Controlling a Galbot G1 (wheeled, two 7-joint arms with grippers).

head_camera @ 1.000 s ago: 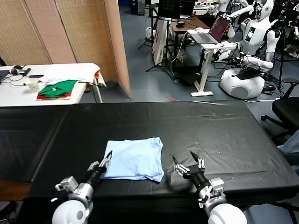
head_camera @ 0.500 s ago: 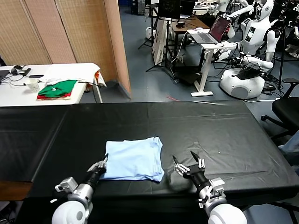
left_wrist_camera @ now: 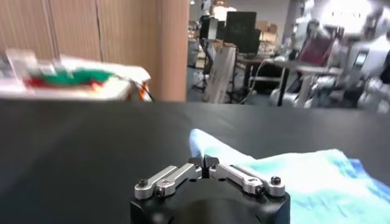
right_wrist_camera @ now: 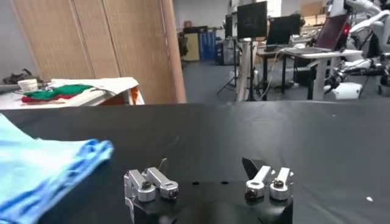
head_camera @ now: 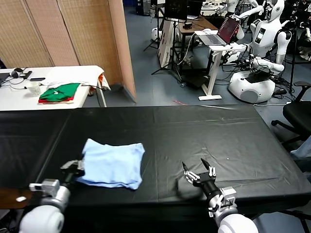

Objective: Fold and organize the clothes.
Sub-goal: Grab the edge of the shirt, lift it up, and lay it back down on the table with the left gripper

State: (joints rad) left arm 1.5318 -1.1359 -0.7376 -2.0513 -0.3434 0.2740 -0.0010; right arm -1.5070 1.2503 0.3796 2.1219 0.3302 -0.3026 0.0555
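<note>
Folded light-blue T-shirt (head_camera: 113, 163) is being pulled across the black table (head_camera: 194, 131), toward the robot's left side near the front edge. Left gripper (head_camera: 77, 167) moves quickly left, slightly raised, at the shirt's near-left corner, fingers pressed together and pinching the cloth edge; in the left wrist view the fingertips (left_wrist_camera: 204, 162) meet right at the fabric corner, shirt (left_wrist_camera: 292, 176) spreading away ahead of the left gripper (left_wrist_camera: 205, 162) and off to one side. Right gripper (head_camera: 199, 171) hovers just above the bare table near the front edge, well apart from the shirt, which lies off to its left; jaws spread wide, nothing between them. Right wrist view confirms: right gripper (right_wrist_camera: 207, 176) with both fingers apart, black tabletop ahead, shirt's folded edge (right_wrist_camera: 46, 167) off to the side, not touching. Beyond the left gripper, past the black table's far-left end, a white table (head_camera: 53, 90) carries a folded green and red garment pile (head_camera: 59, 92), a cup (head_camera: 33, 88) and some cables. Behind the right gripper's side, across the floor, a laptop (head_camera: 221, 33) on a stand and other white robots (head_camera: 257, 63).
</note>
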